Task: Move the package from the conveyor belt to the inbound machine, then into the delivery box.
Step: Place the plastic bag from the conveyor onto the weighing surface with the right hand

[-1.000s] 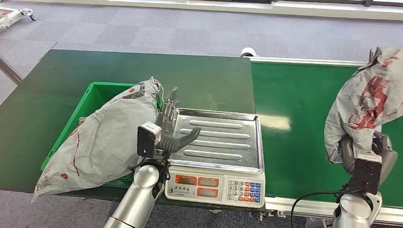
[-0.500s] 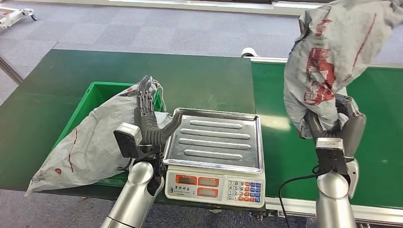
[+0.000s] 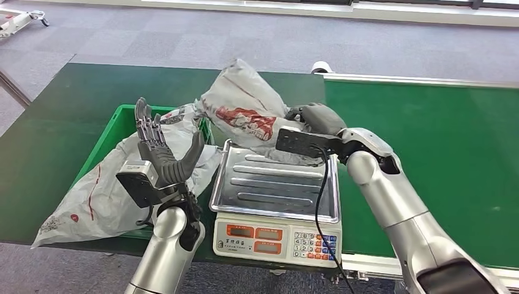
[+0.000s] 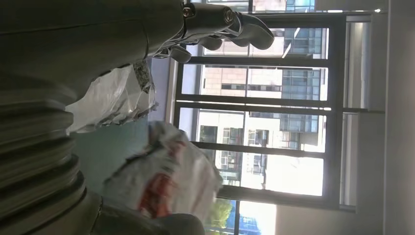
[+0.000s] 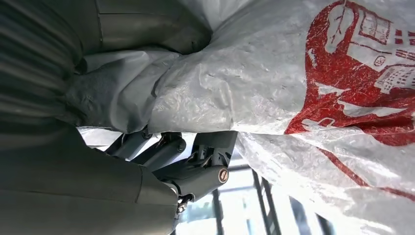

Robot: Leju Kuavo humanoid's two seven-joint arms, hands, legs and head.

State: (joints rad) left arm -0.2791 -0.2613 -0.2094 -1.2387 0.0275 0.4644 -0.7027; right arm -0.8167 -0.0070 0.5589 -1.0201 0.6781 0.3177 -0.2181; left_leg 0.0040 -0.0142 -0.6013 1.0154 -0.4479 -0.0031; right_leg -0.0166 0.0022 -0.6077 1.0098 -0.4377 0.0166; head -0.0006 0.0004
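My right hand (image 3: 312, 117) is clenched on a bunched fold of the grey poly mailer package (image 3: 248, 113), the plastic gathered between my thumb and my dark fingers (image 5: 161, 152). From that grip the bag hangs and trails away from my palm toward my left side, its red print facing up. Its lower edge is at the far rim of the scale's steel weighing tray (image 3: 275, 184), and I cannot tell whether it is touching the metal.

I judge it light and limp: the film crumples wherever I squeeze, so it sags rather than holding a shape, and the glossy skin could slip if I pinch too little material. A gathered corner or seam, as I have now, seems the safest hold.

My left hand (image 3: 160, 158) is raised, palm facing away from me, fingers spread and holding nothing, just beside the tray's near-left corner. Behind it a second grey mailer (image 3: 128, 184) lies slumped in the green delivery crate (image 3: 119, 119). The conveyor belt (image 3: 440, 153) stretches off to my right.
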